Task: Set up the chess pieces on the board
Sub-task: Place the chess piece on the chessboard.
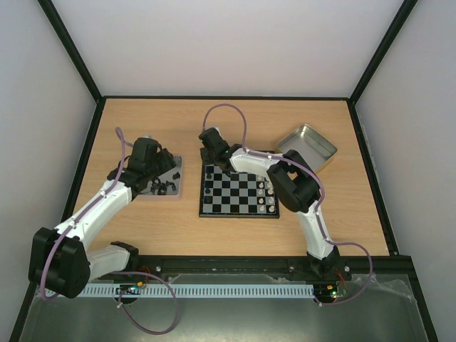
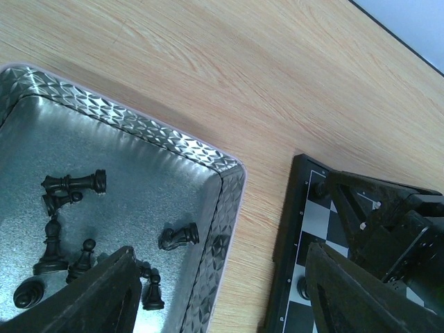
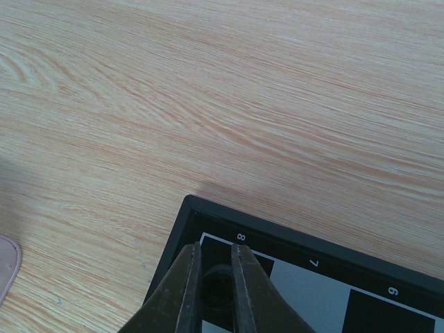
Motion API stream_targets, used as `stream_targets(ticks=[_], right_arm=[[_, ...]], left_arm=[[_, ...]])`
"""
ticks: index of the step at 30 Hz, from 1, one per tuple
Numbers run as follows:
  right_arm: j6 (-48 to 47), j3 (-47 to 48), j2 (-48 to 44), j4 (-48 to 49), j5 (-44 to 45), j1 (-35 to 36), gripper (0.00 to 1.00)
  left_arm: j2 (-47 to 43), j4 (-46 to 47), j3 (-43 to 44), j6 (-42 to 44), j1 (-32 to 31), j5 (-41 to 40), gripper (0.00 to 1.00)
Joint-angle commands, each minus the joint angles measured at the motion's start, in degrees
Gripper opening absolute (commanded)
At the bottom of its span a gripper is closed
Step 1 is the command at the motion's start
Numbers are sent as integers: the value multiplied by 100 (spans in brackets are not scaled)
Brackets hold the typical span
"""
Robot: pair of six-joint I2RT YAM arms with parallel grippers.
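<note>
1. Chess pieces (image 2: 73, 184), all black, are scattered in the metal tray (image 2: 173, 142). Some lie flat and some stand upright. The tray is just left of the board (image 1: 239, 191), which sits mid-table.
2. One black piece (image 3: 218, 288) sits on the board's far-left corner square, pinched between the almost-closed fingers (image 3: 184, 298) of the right gripper (image 3: 215, 248).
3. The right arm rises from its near base and bends its elbow over the board's right side. Its forearm runs left along the far edge, with the wrist tipped downward.
4. The left gripper (image 2: 222, 305) hovers over the tray's right side with its jaws spread wide and empty. Its arm stretches away from the near-left base.
5. Pale pieces (image 1: 266, 196) line the board's right side.
</note>
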Motion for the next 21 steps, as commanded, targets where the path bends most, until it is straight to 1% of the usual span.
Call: stream_targets(ticks=[1,6,11,15,21], right_arm=[[74,163,116,-194,228,-12,12],[91,152,-222,-269,171,-6,29],[215,134,-704,-338,179,-14,38],[448,-68,-1175,-342,256,-32,40],[734,-765,-1977,-212,156,-67,39]], left_arm=[[55,-88,-39,-33,46,33,67],[148,-99,-33,-30,50,88,67],[408,-191,44,-26,59,106,68],[729,-374,139,17,99,60,67],[1444,-796,506,159,315,-227,55]])
